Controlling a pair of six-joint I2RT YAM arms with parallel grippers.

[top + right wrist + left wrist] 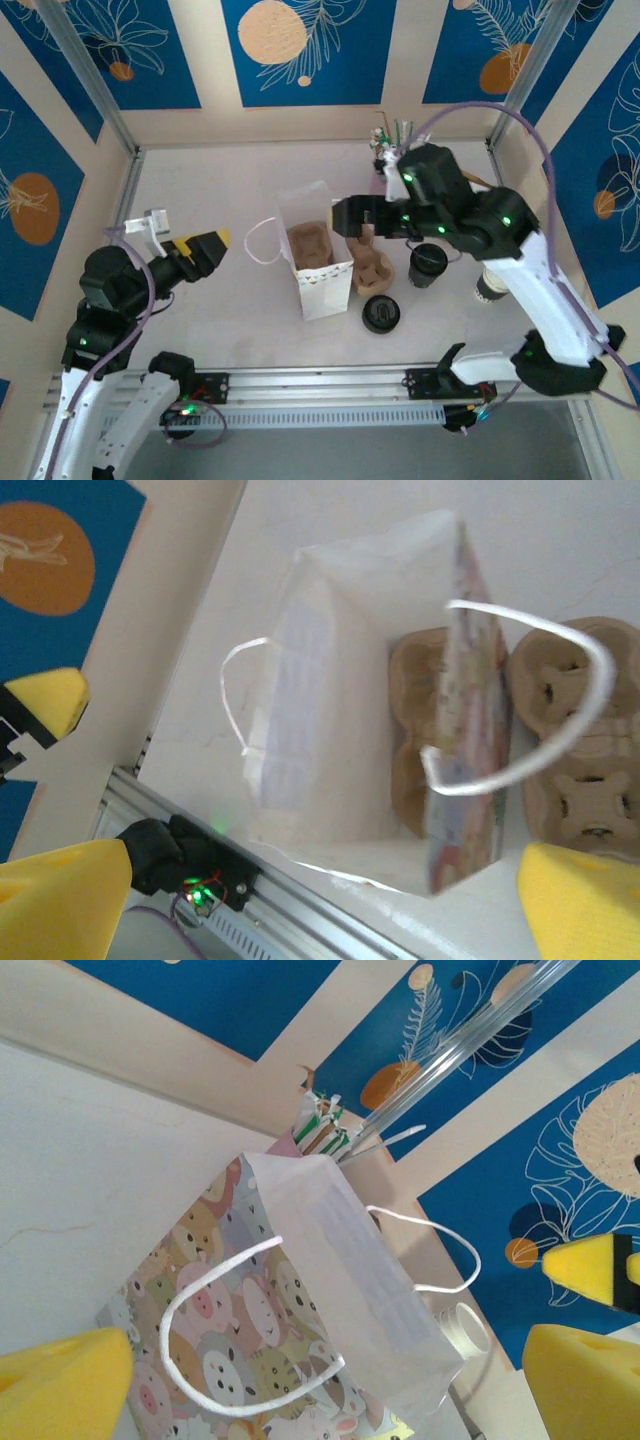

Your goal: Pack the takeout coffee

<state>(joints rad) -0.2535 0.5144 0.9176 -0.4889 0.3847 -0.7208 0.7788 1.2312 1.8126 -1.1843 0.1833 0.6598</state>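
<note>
1. Two grippers here, both spread wide with nothing in them. The left gripper [205, 250] hangs over the left side of the table [200, 190], well apart from the paper bag [315, 255], yellow pads [60, 1385] aimed toward it.
2. The right gripper [345, 215] hovers just above the bag's far right edge. Its wrist cam looks at a slant into the open mouth.
3. The takeout coffee [492, 284] stands upright on the table off to the right, well clear of the bag and partly tucked behind the right arm [545, 285]. So, not packed yet.
4. Bag's upright, with a cartoon animal print on the side and white string handles. A brown pulp cup carrier [420, 730] sits inside it, and a second carrier [372, 270] sits just outside, against its right side.
5. Other bits: a dark cup [428, 265] between the second carrier and the coffee, a flat black lid [381, 314] nearer the front, and a pink cup of straws [320, 1130] by the back wall.
</note>
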